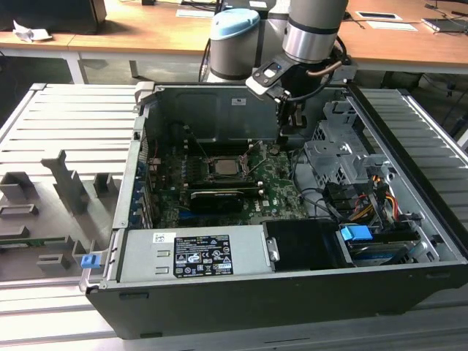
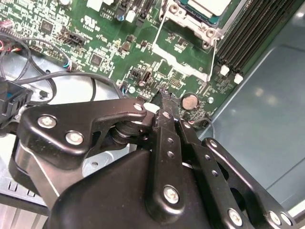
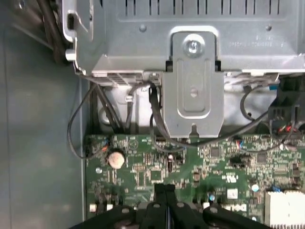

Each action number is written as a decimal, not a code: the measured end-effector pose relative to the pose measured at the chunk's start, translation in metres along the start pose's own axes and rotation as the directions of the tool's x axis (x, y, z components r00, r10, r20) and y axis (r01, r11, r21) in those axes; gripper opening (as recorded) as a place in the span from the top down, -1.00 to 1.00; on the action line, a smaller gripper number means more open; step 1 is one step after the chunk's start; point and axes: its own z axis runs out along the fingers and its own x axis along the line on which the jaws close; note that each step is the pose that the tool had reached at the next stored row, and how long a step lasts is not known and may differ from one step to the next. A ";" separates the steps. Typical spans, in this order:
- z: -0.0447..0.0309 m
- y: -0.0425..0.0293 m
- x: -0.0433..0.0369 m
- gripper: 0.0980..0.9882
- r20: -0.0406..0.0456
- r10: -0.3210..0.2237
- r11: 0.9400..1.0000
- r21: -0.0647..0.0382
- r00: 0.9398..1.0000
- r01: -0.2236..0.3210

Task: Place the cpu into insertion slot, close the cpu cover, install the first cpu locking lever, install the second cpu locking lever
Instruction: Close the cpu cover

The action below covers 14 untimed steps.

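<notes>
Arm: the grey and light-blue robot arm (image 1: 307, 29) is reaching down from the upper middle of the exterior view into the open black computer case (image 1: 409, 285).
End effector: the black two-finger end effector (image 1: 290, 121) is hanging over the far edge of the green circuit board (image 1: 281, 186), above and toward the exterior view's right of the socket.
Grip state: in the second wrist view the end effector (image 2: 166, 100), and in the first wrist view the end effector (image 3: 164, 190), are showing fingers pressed together, clenched with nothing visible between them.
Cpu: the small flat square silvery-grey cpu (image 1: 223, 167) is sitting in the socket at the middle of the exterior view, well apart from the end effector.
Insertion slot: the small square black insertion slot with its dark metal rim (image 1: 212, 175) is lying on the board just behind the long black card (image 1: 216, 196).
Cpu cover: the thin metal cpu cover (image 2: 177, 13) is framing the chip's edge; I cannot tell whether it is latched down.
Coin cell: the round silver battery (image 2: 190, 101) is lying on the board near the fingertips.
Power supply: the grey metal box with a white label (image 1: 194, 252) is filling the lower middle of the case.
Bench: the grey ribbed metal bench (image 1: 44, 110) is carrying the case.
</notes>
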 end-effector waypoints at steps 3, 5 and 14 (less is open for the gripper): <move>0.0034 0.0003 0.0007 0.98 0.000 -0.001 1.000 0.001 1.000 0.001; 0.0066 0.0004 0.0022 0.98 0.001 -0.005 1.000 0.001 1.000 0.005; 0.0128 0.0005 0.0074 0.98 0.001 -0.026 1.000 0.002 1.000 0.026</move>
